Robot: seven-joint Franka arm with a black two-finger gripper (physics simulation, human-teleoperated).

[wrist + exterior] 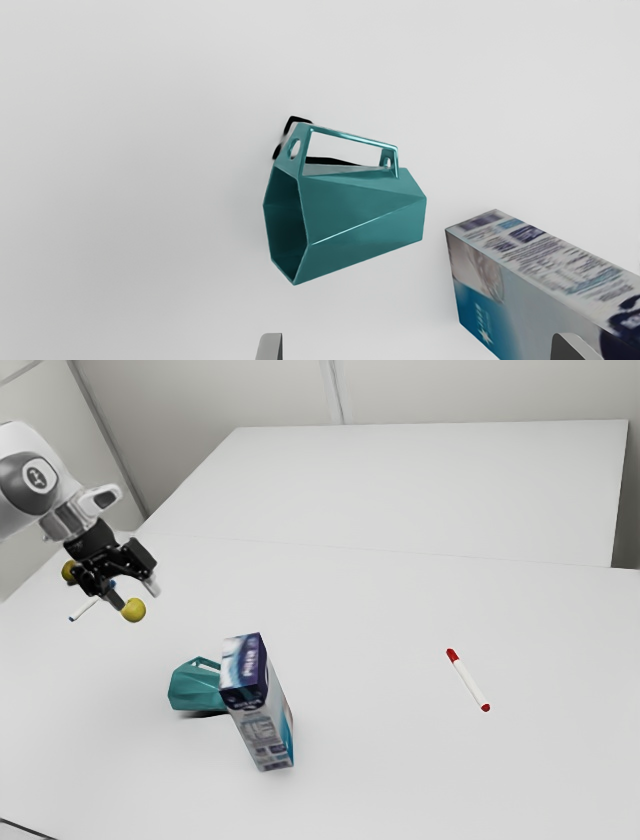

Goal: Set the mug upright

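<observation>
Our gripper (pixel 136 592) stands wide, empty, well apart from mug (pixel 350 220). Mug lies on side on table (pixel 370 760), near carton (pixel 540 280), mouth facing away. We best straddle body squarely, clear carton, lift slightly, turn mouth up, lower base flat.

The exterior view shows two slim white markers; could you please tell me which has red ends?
The white marker toward the exterior view's right; the other marker, blue-ended, appears near the hand.
</observation>
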